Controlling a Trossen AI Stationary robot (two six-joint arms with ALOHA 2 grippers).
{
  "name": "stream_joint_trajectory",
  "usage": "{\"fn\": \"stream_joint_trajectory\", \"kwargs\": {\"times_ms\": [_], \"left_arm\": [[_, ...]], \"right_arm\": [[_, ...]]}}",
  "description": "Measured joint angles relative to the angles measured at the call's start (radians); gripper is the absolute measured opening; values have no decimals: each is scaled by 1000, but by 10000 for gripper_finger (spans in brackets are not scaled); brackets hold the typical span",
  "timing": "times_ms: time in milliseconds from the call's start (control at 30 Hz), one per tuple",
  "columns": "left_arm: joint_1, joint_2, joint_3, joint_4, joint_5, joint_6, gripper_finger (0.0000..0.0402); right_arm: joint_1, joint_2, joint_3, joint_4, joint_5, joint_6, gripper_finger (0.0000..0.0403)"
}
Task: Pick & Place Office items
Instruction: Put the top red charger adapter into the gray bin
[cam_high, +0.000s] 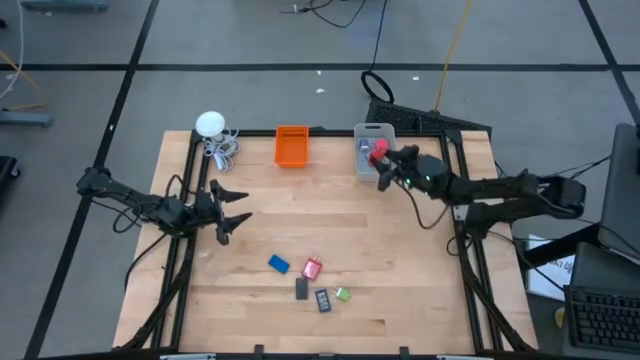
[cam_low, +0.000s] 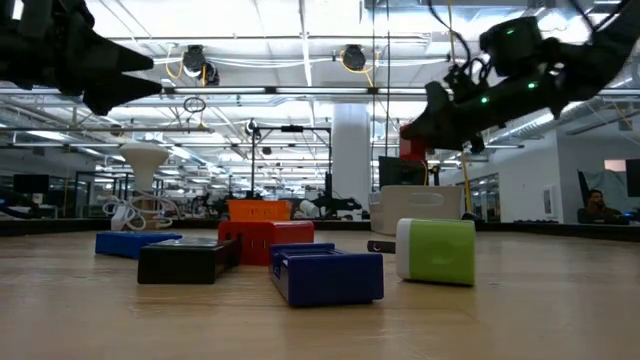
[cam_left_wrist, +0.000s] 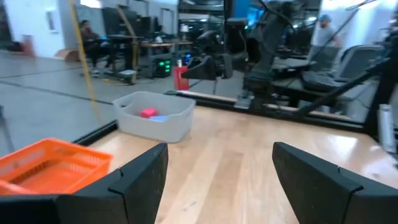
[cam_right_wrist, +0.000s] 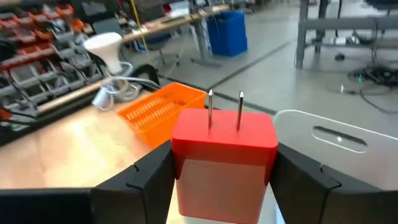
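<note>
The right arm is reaching in from the table's right side, its right gripper raised above the surface. Its fingers are pressing against both sides of a red block with two prongs, which is sitting between the jaws, prongs outward. The left arm is waiting at the left side, left gripper spread wide with nothing between its jaws.

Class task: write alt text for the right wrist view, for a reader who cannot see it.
The right gripper holds a red plug block between its dark fingers, two metal prongs pointing up. Beyond it are an orange bin, a clear grey bin and a white round gadget with coiled cable.
</note>
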Motion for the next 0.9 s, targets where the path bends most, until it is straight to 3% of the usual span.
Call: {"fn": "stream_joint_trajectory", "kwargs": {"times_ms": [233,433,900], "left_arm": [[0,1,0,-25,-7,-97,292],[0,1,0,-22,-7,-98,292],[0,1,0,-20,-7,-99,292]], "right_arm": [[-142,111,158,-172,-159,23,212],[-211,212,294,-391,-233,27,212],[-210,336,319,-448,-273,80,212]]}}
